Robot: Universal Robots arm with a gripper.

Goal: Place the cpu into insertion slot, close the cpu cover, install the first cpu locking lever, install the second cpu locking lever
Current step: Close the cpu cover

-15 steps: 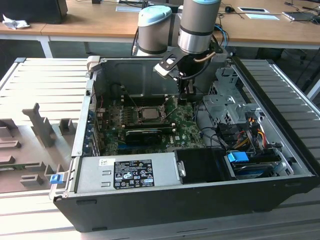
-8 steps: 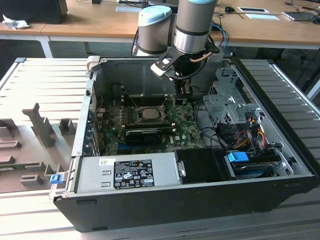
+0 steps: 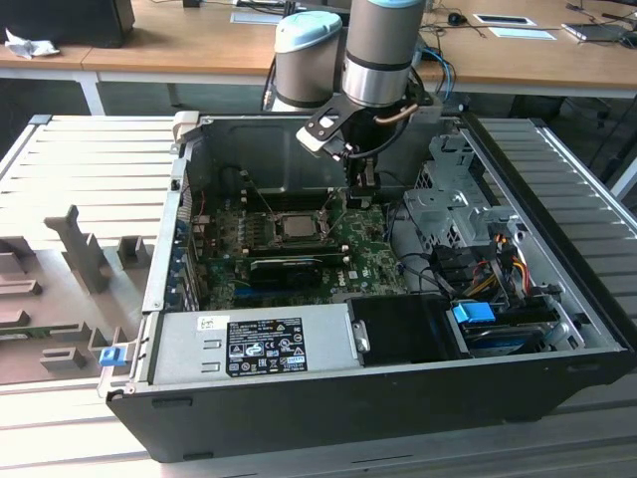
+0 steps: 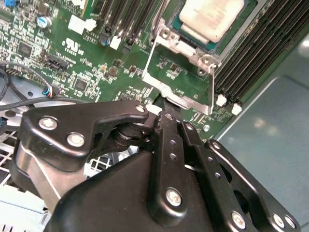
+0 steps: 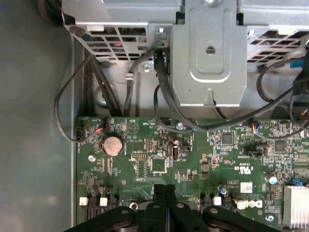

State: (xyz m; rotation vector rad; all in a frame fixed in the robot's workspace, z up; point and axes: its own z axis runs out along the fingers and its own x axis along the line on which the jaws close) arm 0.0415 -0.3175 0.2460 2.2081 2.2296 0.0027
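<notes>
Found gripper (image 3: 363, 192) lowered inside open computer case (image 3: 398, 408), over green motherboard (image 5: 193, 159). In first wrist view, noted fingers (image 5: 159, 195) pressed flat together, no gap, nothing seen clamped between. In second wrist view, recorded gripper end just beside outer bar of cpu cover (image 4: 179, 99), standing open off insertion slot (image 4: 189, 50) (contact not determinable). Confirmed cpu (image 4: 211, 17) seated in slot, silver face up. Logged white label (image 3: 267, 347) on power supply (image 3: 189, 349) in exterior view, small white sticker (image 5: 246, 187) on board in first wrist view; print not transcribed. Also logged, first wrist view: coin cell (image 5: 112, 144), black cables (image 5: 166, 96), grey drive cage (image 5: 207, 48).
</notes>
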